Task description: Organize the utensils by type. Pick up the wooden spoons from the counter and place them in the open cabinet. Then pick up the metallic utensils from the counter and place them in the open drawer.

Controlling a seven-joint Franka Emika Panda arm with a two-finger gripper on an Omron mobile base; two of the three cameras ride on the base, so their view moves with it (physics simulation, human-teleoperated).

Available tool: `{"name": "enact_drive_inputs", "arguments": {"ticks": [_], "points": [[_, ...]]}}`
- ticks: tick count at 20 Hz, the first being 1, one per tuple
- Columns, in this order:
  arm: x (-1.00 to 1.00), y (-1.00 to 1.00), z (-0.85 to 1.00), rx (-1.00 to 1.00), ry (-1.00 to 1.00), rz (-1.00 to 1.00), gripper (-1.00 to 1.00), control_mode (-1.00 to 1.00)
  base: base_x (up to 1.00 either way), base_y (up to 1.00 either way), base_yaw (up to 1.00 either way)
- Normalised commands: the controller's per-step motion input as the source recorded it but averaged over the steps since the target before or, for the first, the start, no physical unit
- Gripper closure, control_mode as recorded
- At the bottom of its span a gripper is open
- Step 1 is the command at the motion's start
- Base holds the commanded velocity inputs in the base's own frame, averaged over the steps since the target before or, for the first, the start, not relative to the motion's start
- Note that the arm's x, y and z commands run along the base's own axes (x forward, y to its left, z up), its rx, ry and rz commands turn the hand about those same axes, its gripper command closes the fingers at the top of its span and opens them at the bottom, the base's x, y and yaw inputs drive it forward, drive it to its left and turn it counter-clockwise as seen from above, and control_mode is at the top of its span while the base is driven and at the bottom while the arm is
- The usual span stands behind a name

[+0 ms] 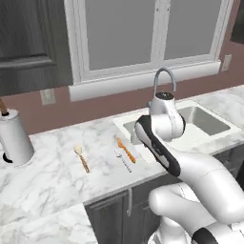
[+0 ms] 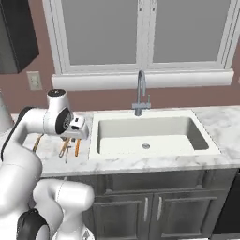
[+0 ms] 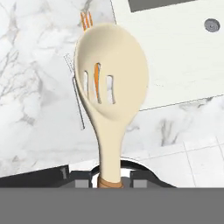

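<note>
With the gripper (image 3: 109,179) clamped on a slotted wooden spoon (image 3: 111,74) above the counter (image 3: 35,109), lift it level toward the cabinet, clear of the sink (image 3: 175,52).

The kitchen had a reddish-brown wall (image 2: 187,96) with a big white-framed window (image 2: 140,33) over a wide white sill (image 2: 140,79); the panes were just flat grey. A white sink (image 2: 152,136) sat under it with a curved silver faucet (image 2: 140,93). A pale outlet plate (image 2: 33,80) sat on the wall to the left. Dark grey wood-grain cabinets (image 2: 154,211) with silver handles ran below, and a dark upper cabinet (image 1: 28,43) hung top left. A white paper towel roll (image 1: 14,138) stood in the corner. Lighting was soft and even.
</note>
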Motion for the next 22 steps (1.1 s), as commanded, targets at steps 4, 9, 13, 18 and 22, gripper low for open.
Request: {"name": "enact_drive_inputs", "arguments": {"ticks": [4,9,13,18,22], "points": [[0.00,0.00,0.00,0.00,0.00,0.00,1.00,1.00,0.04,0.00,-1.00],[0.00,0.00,0.00,0.00,0.00,0.00,1.00,1.00,0.02,-0.02,-1.00],[0.00,0.00,0.00,0.00,0.00,0.00,1.00,1.00,0.12,-0.04,-0.97],[0.00,0.00,0.00,0.00,0.00,0.00,1.00,1.00,0.25,-0.04,-0.86],[0.00,0.00,0.00,0.00,0.00,0.00,1.00,1.00,0.55,0.00,-0.52]]}}
